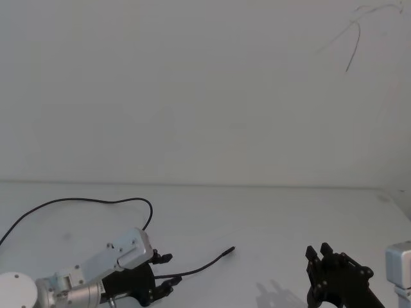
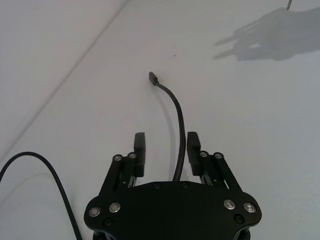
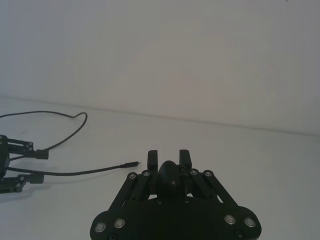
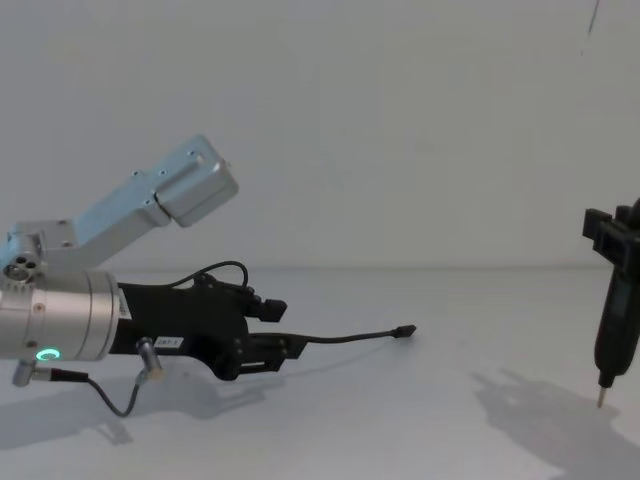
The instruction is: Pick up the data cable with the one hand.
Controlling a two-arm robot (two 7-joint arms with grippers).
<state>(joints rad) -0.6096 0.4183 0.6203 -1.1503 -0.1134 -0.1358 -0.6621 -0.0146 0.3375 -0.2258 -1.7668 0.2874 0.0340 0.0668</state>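
The data cable [image 1: 205, 264] is thin and black and lies on the white table. It loops from the left edge round the back, then runs forward to a small plug [image 2: 153, 77]. My left gripper [image 1: 168, 272], low over the table, is open. The cable [image 2: 180, 125] passes between its two fingers, close to one finger [image 2: 193, 142]. The chest view has the cable [image 4: 350, 338] leaving the gripper [image 4: 285, 330] and resting on the table. My right gripper [image 1: 318, 251] hangs apart at the right, shut on a pen-shaped pointed tool [image 4: 612, 320].
The table's back edge [image 1: 205, 186] meets a plain white wall. Thin dark lines mark the wall at the upper right. The right gripper's shadow [image 4: 540, 405] falls on bare table between the two arms.
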